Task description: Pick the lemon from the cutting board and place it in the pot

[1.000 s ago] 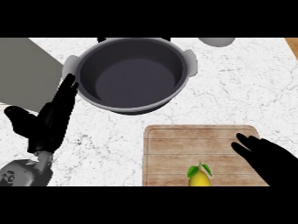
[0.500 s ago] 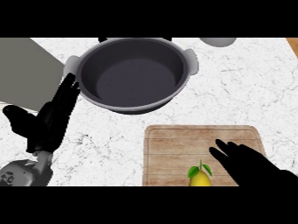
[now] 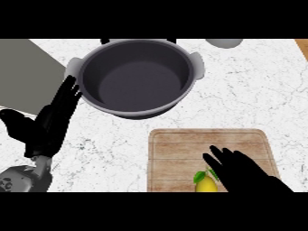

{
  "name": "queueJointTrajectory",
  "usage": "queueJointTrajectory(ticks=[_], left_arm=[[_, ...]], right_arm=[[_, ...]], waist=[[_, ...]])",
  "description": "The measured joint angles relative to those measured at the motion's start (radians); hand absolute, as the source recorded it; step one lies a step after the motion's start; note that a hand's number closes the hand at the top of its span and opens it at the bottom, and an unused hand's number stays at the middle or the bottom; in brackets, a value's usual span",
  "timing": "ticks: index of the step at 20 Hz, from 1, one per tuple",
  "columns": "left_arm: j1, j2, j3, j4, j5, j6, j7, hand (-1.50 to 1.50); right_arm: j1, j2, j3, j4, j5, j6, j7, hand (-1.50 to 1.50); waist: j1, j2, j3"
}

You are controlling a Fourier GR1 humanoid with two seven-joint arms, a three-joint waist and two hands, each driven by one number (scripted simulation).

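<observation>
**Right hand over the board, lemon not yet gripped**

The right hand [image 3: 240,169] lies over the near right part of the board [image 3: 183,153], its fingers [image 3: 215,155] spread apart and straight, pointing toward the far left. It holds nothing. Just to its left, at the board's near edge, sits the lemon [image 3: 207,185] with its green leaf (only its upper part shows, since the view cuts it off below). The hand's edge is right beside the fruit; whether they touch cannot be told.

Farther out, the pot [image 3: 139,76] stands on the worktop [image 3: 263,94] beyond the board and a little to the left, its dark inside holding nothing that can be seen. The left hand [image 3: 49,124] rests at the left of the view, fingers straight and together, tips close to the pot's left wall; it has no part in the reach.

The step in hand looks to be the approach to the grasp: nothing has been lifted yet. The next move, as I judge it, calls for shifting the hand slightly left and nearer so that fingers and thumb can come round the lemon, then closing on it (a round fruit may roll off the board's edge if nudged sideways). After that comes a lift and a carry to the far left, over the pot's rim.
</observation>
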Motion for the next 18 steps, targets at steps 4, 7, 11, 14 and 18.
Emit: queueJointTrajectory(ticks=[4, 7, 11, 14, 18], left_arm=[[-0.004, -0.014, 0.009, -0.012, -0.016, -0.005, 0.032, 0.0], [0.006, -0.031, 0.015, -0.01, -0.03, -0.014, 0.017, 0.0], [-0.001, -0.041, 0.029, -0.002, -0.038, -0.021, 0.024, 0.0], [0.0, -0.048, 0.033, 0.001, -0.042, -0.029, 0.02, 0.0], [-0.006, -0.041, 0.054, 0.009, -0.036, -0.052, 0.026, 0.0]], right_arm=[[0.014, 0.075, 0.025, 0.035, 0.074, 0.004, -0.011, -1.5], [0.033, 0.121, 0.052, 0.037, 0.121, 0.01, -0.006, -1.5], [0.05, 0.176, 0.08, 0.07, 0.177, 0.01, 0.011, -1.5], [0.05, 0.205, 0.09, 0.115, 0.214, 0.015, 0.019, -1.5], [0.042, 0.237, 0.074, 0.192, 0.232, 0.031, 0.012, -1.5]], waist=[[-0.001, 0.001, 0.0], [-0.002, 0.0, 0.0], [-0.003, 0.0, 0.0], [-0.002, -0.001, 0.0], [0.0, 0.001, 0.0]])
